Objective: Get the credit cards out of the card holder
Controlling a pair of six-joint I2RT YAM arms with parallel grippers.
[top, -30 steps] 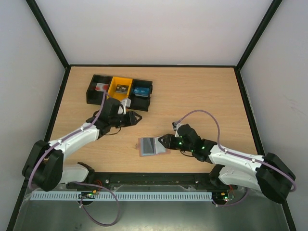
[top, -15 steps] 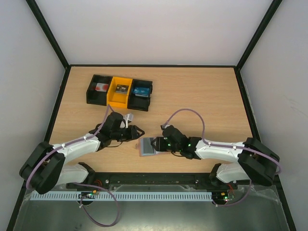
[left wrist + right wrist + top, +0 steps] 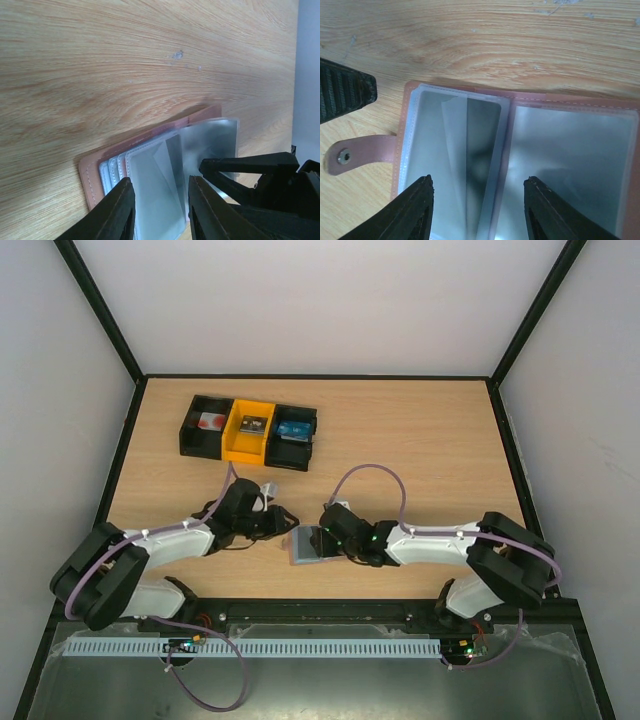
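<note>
**STATION STATE: HOLDER OPEN BETWEEN BOTH GRIPPERS**

**Far left.** A row of bins (image 3: 245, 454) stands on the table (image 3: 420, 440): black, yellow, black. Each bin contains a small item, too small to identify. The row is well apart from both grippers.

**Left gripper** (image 3: 161, 187). The arm extends from the near left. The fingers are over the left part of the holder. The jaws stand a narrow gap apart, and the clear sleeves show through that gap. No item is clamped. Whether the tips touch the sleeves cannot be told.

**Holder** (image 3: 305, 548). It lies open and flat on the table, near the near edge and about mid-width, between the two grippers.
- It has a pinkish-brown rim with clear plastic sleeves in both halves.
- Several sleeve edges lie stacked at one end.
- A strap (image 3: 360, 152) with a metal snap lies flat on the table beside the rim, near a left finger.
- A grey panel (image 3: 482, 130) shows inside one sleeve. What it is cannot be told.

**Right gripper** (image 3: 479, 182). The arm extends from the near right. The jaws stand wide, with one finger over each half of the holder. They hold nothing.
</note>
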